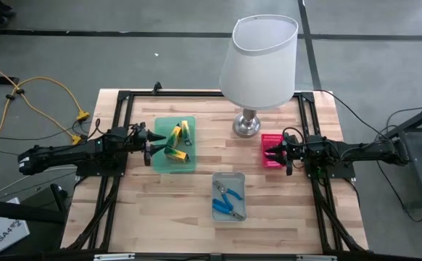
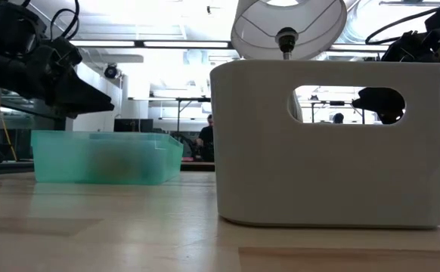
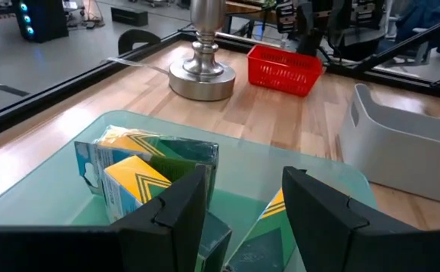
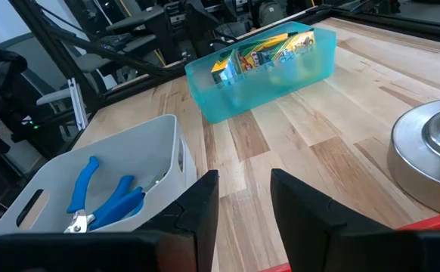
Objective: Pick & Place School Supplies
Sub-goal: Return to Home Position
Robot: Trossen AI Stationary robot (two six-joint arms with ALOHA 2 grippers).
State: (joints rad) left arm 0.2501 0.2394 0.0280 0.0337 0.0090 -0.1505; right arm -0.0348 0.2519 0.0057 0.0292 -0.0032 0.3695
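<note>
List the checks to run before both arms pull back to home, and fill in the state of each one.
1. Left gripper open with nothing between its fingers: ok.
2. Right gripper open and empty: ok.
3. Yellow-and-green boxes lie inside the green tray: ok.
4. Blue-handled tools lie inside the grey tray: ok.
5. Contents of the red bin: cannot tell. The right gripper hangs over it in the high view and its wall hides the inside.
6. Lamp upright and apart from both arms: ok.
</note>
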